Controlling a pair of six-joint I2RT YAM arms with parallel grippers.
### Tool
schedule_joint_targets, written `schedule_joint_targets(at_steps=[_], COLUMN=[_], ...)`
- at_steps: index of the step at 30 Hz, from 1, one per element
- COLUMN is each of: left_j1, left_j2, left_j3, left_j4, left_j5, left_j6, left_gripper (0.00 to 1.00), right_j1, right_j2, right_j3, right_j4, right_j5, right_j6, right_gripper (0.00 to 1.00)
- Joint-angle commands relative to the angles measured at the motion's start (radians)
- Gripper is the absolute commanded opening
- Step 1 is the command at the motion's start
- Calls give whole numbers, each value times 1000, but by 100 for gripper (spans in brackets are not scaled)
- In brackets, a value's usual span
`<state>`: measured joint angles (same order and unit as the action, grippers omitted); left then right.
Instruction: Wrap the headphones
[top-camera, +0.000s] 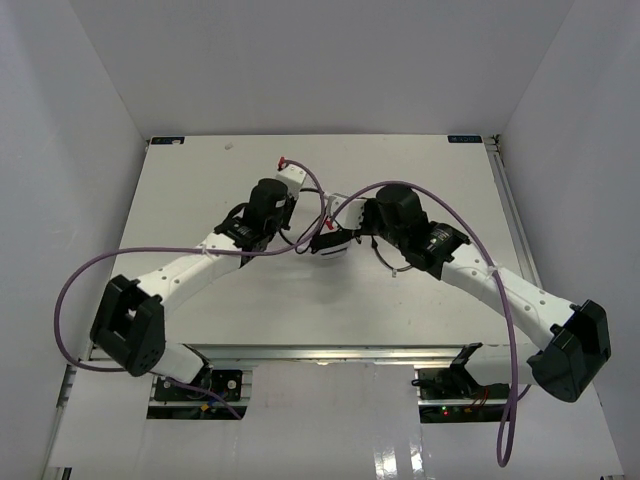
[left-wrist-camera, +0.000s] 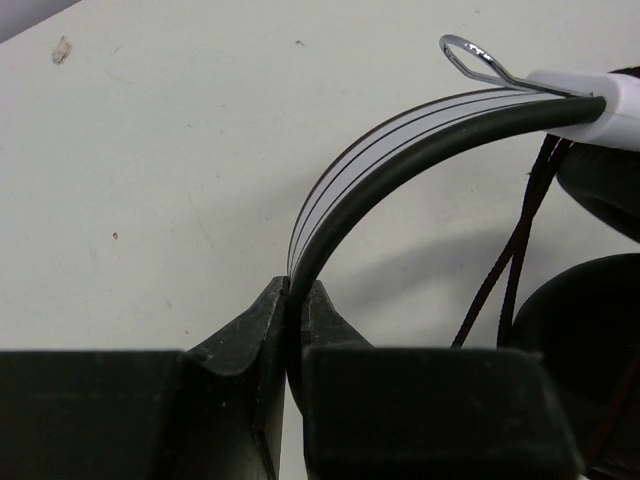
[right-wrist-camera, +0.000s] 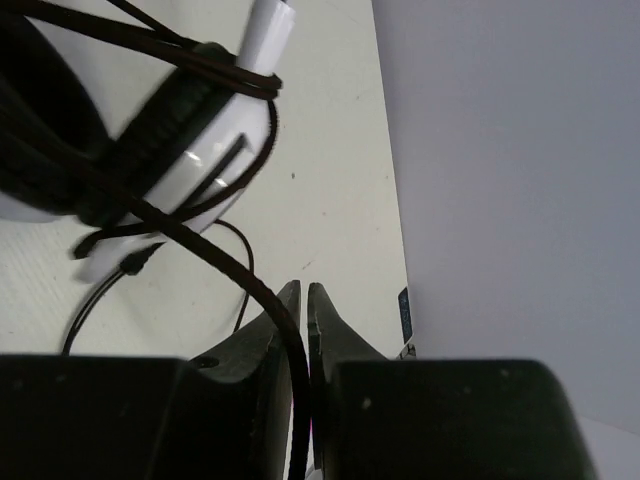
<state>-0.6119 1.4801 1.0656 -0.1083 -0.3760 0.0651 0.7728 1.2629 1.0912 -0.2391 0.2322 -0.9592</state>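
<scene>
The headphones (top-camera: 330, 247) hang low over the middle of the white table (top-camera: 200, 180), between my two grippers. My left gripper (top-camera: 303, 240) is shut on the white headband (left-wrist-camera: 400, 140), pinched edge-on between the jaws (left-wrist-camera: 293, 290); a black earcup (left-wrist-camera: 580, 330) and two strands of cord (left-wrist-camera: 510, 270) show at the right. My right gripper (top-camera: 340, 232) is shut on the thin black cord (right-wrist-camera: 240, 280), which runs down between the jaws (right-wrist-camera: 304, 292). The white-and-black earcup (right-wrist-camera: 150, 140) with cord looped round it sits just above the right fingers.
Thick purple robot cables loop out from the left arm (top-camera: 80, 290) and over the right arm (top-camera: 470, 215). White walls close in the table on three sides; the right wall (right-wrist-camera: 500, 150) shows in the right wrist view.
</scene>
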Motion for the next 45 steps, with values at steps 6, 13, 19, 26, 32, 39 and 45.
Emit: schedule_joint_targets(at_steps=[6,13,19,26,32,39,45], left_j1=[11,11,11,11,11,11,16], left_j2=[-306,-370,-430,-370,-295,-286,-231], left_j3=[-158,-159,-116,61,268,370,381], left_j4=[44,35,77,180,164,146,188], left_j5=[554,685,677,703,639,171,-327], left_j6=[59,-43,-171,-404,-458,-502,-440], left_gripper=[0,0,0,0,0,0,0], right_j1=[-188,-372,-464,-436,-368,-345,-313], right_j2=[-3,33,121,262,389,421,324], right_j3=[-7,-18,-117,-247,-270,-366,-433], right_j4=[136,155,287,842,1123,1279,1182], right_j5=[-194,-634,-1215,-1435,-1449,-1452,-1441], right_j6=[150,394,642,1097,1280,1342,1249], right_gripper=[19,22,22,34,36,31,8])
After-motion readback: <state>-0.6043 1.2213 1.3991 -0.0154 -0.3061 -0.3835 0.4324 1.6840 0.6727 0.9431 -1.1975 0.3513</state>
